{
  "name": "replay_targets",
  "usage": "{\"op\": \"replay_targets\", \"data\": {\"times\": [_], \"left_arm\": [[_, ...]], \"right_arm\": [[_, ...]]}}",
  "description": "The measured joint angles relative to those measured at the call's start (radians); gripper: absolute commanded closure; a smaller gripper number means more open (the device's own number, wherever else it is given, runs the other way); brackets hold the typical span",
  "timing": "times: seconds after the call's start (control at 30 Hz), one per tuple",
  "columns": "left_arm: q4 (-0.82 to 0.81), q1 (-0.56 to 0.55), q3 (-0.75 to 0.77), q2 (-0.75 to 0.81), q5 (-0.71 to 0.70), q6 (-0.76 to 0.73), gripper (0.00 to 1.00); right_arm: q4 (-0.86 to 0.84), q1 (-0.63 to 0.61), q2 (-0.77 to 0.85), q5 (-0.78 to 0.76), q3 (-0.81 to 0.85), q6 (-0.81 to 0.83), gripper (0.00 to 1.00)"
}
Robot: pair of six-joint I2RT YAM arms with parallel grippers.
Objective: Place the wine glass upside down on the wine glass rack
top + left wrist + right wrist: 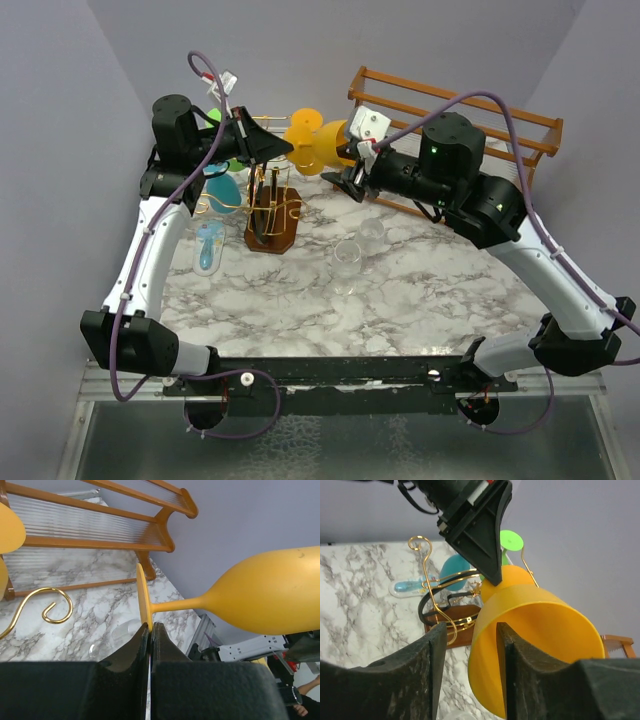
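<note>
Over the far bench [420,290], left claw [150,630] clamps the wine glass [318,145] by its foot; right claw [471,627], apart, straddles the rim, probably for inverting.

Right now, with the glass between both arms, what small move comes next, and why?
Probably open the right gripper further and back it off the bowl wall. Its open jaws straddle that wall, while the left gripper pinches the edge of the foot of the sideways wine glass.

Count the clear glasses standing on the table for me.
2. Both stand right of the wire rack: one clear glass nearer the arms, the other just behind it. More could be hidden behind the arms.
</note>
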State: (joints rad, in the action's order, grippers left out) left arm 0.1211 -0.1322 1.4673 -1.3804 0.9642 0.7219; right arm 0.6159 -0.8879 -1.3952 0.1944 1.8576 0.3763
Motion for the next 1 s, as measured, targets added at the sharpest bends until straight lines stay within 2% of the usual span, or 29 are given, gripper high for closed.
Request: {"op": "replay_targets", "data": {"times": [0.03, 0.1, 0.17, 0.4, 0.63, 0.8, 1.0], "left_arm": [[0.021, 0.0, 0.009, 0.0, -0.009, -0.016, 1.0], [0.049, 0.001, 0.026, 0.0, -0.026, -0.049, 1.0], [0.074, 0.006, 0.041, 0.002, -0.05, -0.082, 1.0], [0.208, 0.022, 0.111, 0.005, -0.191, -0.226, 1.0], [0.325, 0.004, 0.222, 0.005, -0.415, -0.435, 1.0], [0.405, -0.12, 0.275, 0.0, -0.63, -0.631, 1.0], [0.448, -0.288, 0.293, -0.01, -0.862, -0.885, 1.0]], "right_arm": [[-0.001, 0.0, 0.001, 0.0, -0.01, 0.002, 0.45], [0.0, 0.003, 0.003, -0.001, -0.023, 0.008, 0.17], [0.001, 0.006, 0.008, -0.001, -0.034, 0.016, 0.07], [0.006, 0.031, 0.085, -0.002, -0.083, 0.047, 0.04], [0.011, 0.164, 0.214, 0.027, -0.176, 0.074, 0.04], [-0.023, 0.331, 0.301, 0.062, -0.309, 0.064, 0.04], [-0.076, 0.474, 0.338, 0.087, -0.482, 0.027, 0.04]]}}
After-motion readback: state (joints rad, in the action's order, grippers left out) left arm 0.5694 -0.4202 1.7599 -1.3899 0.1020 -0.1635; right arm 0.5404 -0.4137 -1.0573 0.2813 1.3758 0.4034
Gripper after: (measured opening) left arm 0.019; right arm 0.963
